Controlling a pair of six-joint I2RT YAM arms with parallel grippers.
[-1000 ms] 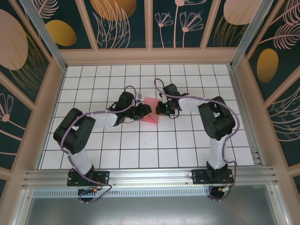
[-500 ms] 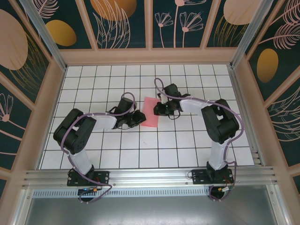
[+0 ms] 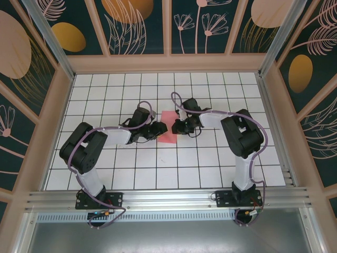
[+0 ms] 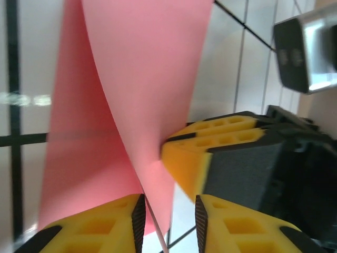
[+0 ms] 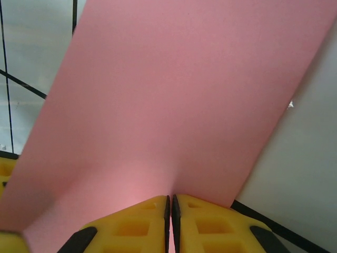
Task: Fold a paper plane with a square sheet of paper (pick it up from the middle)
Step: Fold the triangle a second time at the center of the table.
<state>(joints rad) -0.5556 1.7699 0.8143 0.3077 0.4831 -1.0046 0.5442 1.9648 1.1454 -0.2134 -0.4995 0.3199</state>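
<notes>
The square sheet of paper (image 3: 168,126), salmon pink, is held between my two grippers in the middle of the white grid table. My right gripper (image 3: 178,126) is at its right edge. In the right wrist view the right gripper (image 5: 171,203) is shut on the sheet (image 5: 179,95), which spreads away from the pinch. My left gripper (image 3: 159,129) is at the sheet's left side. In the left wrist view the left gripper (image 4: 168,211) has its jaws apart, with a curled edge of the paper (image 4: 142,79) hanging loose in the gap. The right gripper's yellow fingers (image 4: 210,147) are just beyond.
The white grid table (image 3: 158,168) is walled by wooden panels at the left (image 3: 50,121), right (image 3: 284,121) and back. An aluminium rail (image 3: 168,197) runs along the near edge by the arm bases. Both arms reach inward across the table's middle.
The left gripper's jaws have parted and no longer pinch the paper. The sheet, bunched up between the grippers a second ago, now lies lower and flatter. The right gripper stays shut on it.
</notes>
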